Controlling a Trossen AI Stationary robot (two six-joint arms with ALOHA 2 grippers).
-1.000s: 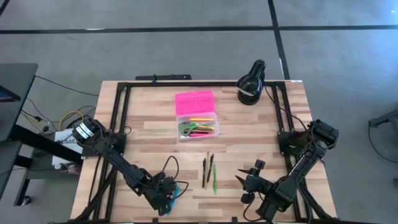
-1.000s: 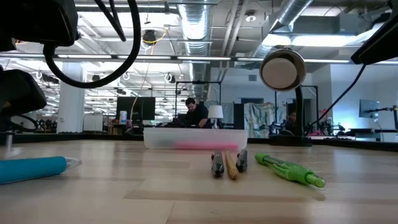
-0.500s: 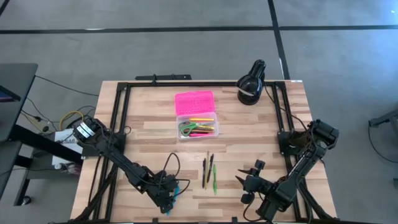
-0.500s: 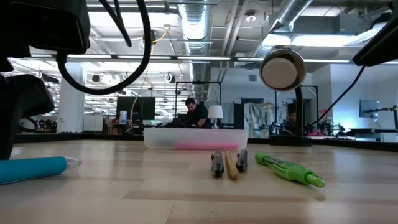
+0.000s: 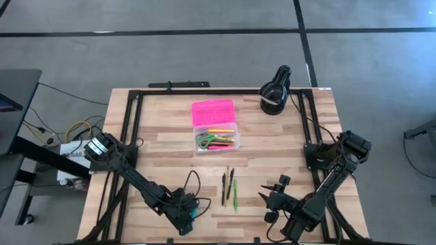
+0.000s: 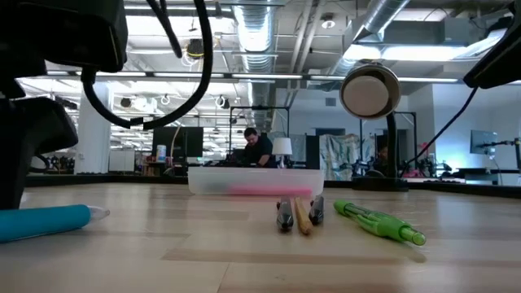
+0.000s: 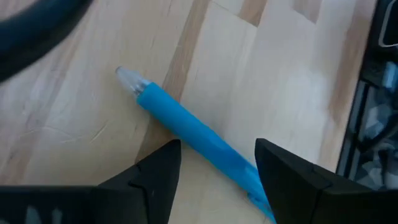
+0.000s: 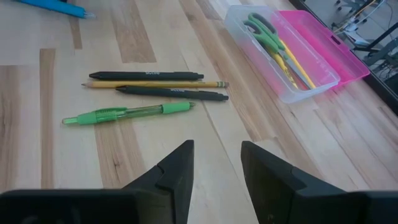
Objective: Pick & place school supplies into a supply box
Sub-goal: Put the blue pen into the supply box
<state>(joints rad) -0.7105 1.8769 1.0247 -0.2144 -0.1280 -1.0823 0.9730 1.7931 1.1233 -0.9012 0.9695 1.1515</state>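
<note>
A blue pen [image 7: 193, 134] lies flat on the wood near the table's near edge [image 5: 198, 208] [image 6: 45, 221]. My left gripper [image 7: 217, 158] [image 5: 189, 214] hangs over it, open, one finger on each side of the pen's barrel, touching nothing that I can see. Two black pens [image 8: 171, 93], a pencil [image 8: 155, 84] and a green pen [image 8: 127, 113] lie together mid-table [image 5: 229, 185]. The supply box [image 5: 216, 138], its clear base beside the pink lid [image 5: 212, 111], holds green-handled scissors [image 8: 264, 28] and a few pens. My right gripper [image 8: 217, 155] [image 5: 274, 197] waits open, right of the loose pens.
A black round lamp [image 5: 275, 94] stands at the far right corner and shows in the low view [image 6: 370, 91]. A dark metal frame [image 5: 136, 122] runs along the table's edges. Bare wood lies between the blue pen and the loose pens.
My left gripper has shifted a little toward the table's right, coming over the blue pen and covering more of it in the high view. The pen and the other supplies have stayed where they were.
</note>
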